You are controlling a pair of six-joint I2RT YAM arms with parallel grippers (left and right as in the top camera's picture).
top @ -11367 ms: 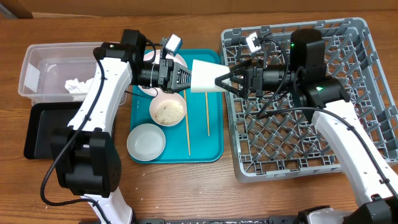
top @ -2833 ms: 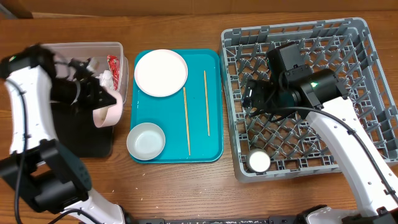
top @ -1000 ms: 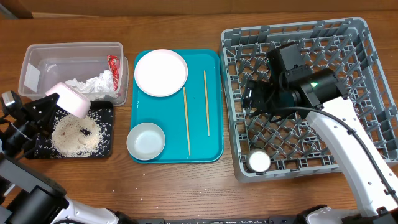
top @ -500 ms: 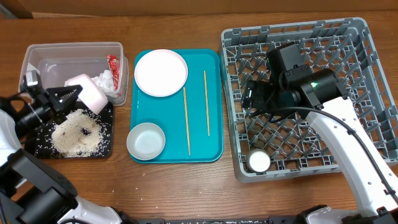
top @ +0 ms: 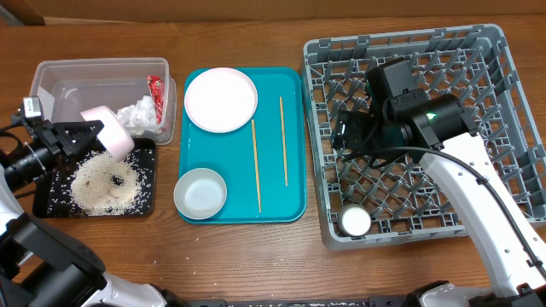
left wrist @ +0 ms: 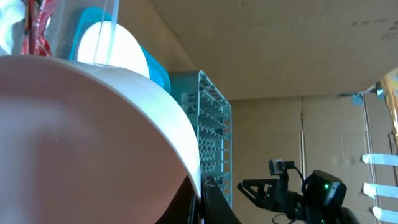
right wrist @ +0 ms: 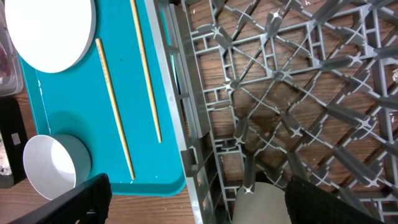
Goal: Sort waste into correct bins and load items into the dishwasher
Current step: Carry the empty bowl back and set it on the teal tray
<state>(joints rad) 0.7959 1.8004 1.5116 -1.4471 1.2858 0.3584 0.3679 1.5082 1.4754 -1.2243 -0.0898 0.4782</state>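
The left arm point(top: 26, 158) is reaching in low from the far left edge of the worktop point(top: 256, 256), its forearm lying nearly level and pointing right. The left tool point(top: 88, 134) is clamping narrowly on the rim of the pale pink bowl point(top: 111, 132), holding it tipped on its side above the near corner of the black tray point(top: 41, 192). The left wrist view is showing the bowl's wall filling most of the frame, with the dark fingers pinching its edge at the bottom. A heap of rice point(top: 102, 183) is lying in the black tray, with loose grains scattered around it. Behind the tray, the tub point(top: 51, 81) is holding the tissue point(top: 136, 115) and the wrapper point(top: 155, 89). The right arm point(top: 426, 119) is bending over the middle of the rack point(top: 478, 68), wrist turned downward, a green light glowing on it. The right tool point(right wrist: 199, 186) is hanging wide apart and gripping nothing, its fingers showing at both lower corners of the right wrist view. The cup point(top: 354, 222) is sitting in the rack's near left corner. On the teal tray point(top: 294, 145) the plate point(top: 221, 100), two chopsticks point(top: 255, 166) and the white bowl point(top: 200, 194) are lying apart from one another.
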